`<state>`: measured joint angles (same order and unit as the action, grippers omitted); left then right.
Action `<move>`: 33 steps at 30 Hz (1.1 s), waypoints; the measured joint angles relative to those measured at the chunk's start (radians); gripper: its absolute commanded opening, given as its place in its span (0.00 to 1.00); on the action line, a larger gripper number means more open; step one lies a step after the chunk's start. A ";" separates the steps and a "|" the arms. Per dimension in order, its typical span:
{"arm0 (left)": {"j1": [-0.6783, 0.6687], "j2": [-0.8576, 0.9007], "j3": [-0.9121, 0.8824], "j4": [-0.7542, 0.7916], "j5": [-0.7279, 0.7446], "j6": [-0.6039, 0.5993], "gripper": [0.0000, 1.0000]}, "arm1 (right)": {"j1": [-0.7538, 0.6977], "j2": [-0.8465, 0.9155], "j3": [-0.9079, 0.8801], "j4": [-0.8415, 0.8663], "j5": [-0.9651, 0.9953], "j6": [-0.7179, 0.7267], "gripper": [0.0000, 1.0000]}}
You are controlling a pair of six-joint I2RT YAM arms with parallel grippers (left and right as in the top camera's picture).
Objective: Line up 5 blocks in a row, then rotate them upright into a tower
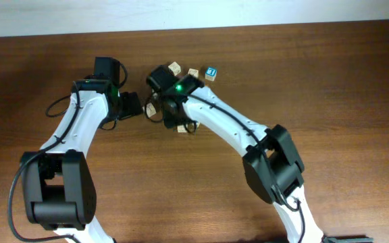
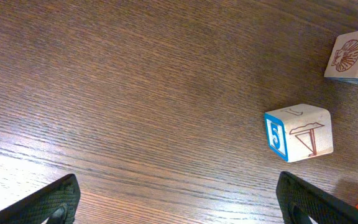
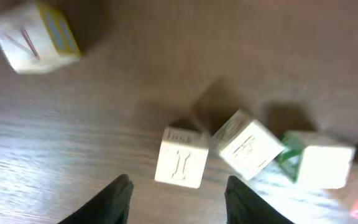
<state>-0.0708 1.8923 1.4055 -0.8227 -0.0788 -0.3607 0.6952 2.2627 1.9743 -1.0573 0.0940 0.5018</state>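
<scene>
On the wooden bench, near its far edge between the two arms: scattered pale blocks, a bright blue-faced cube just right of them, and a tan cube with a blue "5" side near a shell-printed block. Left gripper spread fully wide, empty, over bare wood beside the tan cube. Right gripper parted moderately, tips either side of the I-marked block, fingers clear of its sides, tilted block just beside it.
</scene>
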 measured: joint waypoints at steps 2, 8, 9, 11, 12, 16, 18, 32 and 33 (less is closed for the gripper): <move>0.000 0.000 0.000 0.000 0.000 0.000 0.99 | -0.025 -0.013 0.008 0.006 0.003 -0.048 0.47; 0.000 0.000 0.000 0.000 0.000 0.000 0.99 | -0.121 -0.012 0.009 0.018 -0.017 -0.302 0.47; 0.000 0.000 0.000 0.000 0.000 0.000 0.99 | -0.135 -0.008 0.009 0.018 -0.035 -0.345 0.47; 0.000 0.000 0.000 0.000 0.000 0.000 0.99 | -0.158 0.002 0.009 0.017 -0.083 -0.416 0.45; 0.000 0.000 0.000 0.000 0.000 0.000 0.99 | -0.169 0.010 0.009 0.017 -0.116 -0.455 0.43; 0.000 0.000 0.000 0.000 0.000 0.000 0.99 | -0.197 0.022 0.009 -0.005 -0.226 -0.579 0.42; 0.000 0.000 0.000 0.000 0.000 0.000 0.99 | -0.204 0.022 0.009 -0.026 -0.262 -0.633 0.42; 0.000 0.000 0.000 0.000 0.000 0.000 0.99 | -0.213 0.022 -0.055 -0.007 -0.348 -0.814 0.41; 0.000 0.000 0.000 0.000 0.000 0.000 0.99 | -0.213 0.022 -0.063 0.005 -0.348 -0.819 0.41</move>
<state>-0.0708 1.8923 1.4055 -0.8227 -0.0788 -0.3607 0.4820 2.2848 1.9110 -1.0523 -0.2539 -0.3172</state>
